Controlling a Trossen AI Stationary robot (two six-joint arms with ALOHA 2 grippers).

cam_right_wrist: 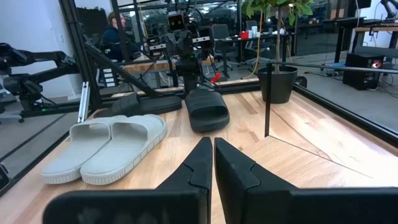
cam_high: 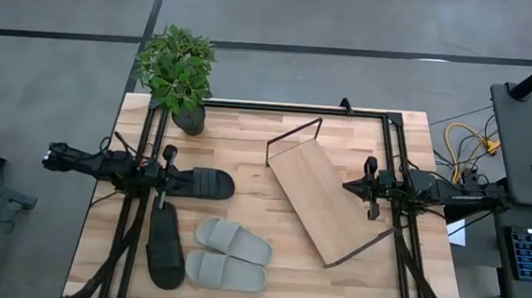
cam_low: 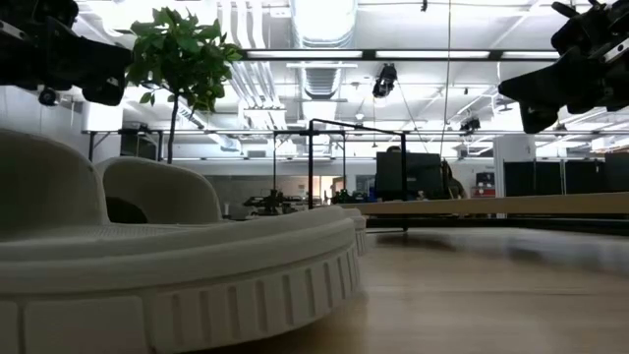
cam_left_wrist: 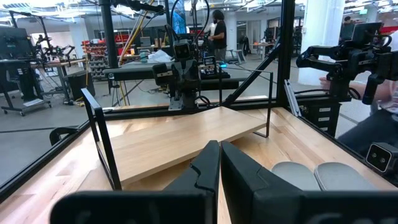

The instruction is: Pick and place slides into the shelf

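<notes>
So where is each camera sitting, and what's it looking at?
High: above, looking down on both arms, left gripper, right gripper.
Low: at tabletop height, behind a grey slide; arms overhead.
Left wrist: over its shut fingers toward the shelf.
Right wrist: over its shut fingers toward the black slide.
Shared: wrist views both show grey slides.

The low view's edge cuts off the nearest grey slide.

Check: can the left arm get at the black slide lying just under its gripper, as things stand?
Probably yes. The left gripper is shut and hangs right beside both black slides, with nothing lying between them. It would only need to open and drop. The grey pair sits clear to the side.
</notes>
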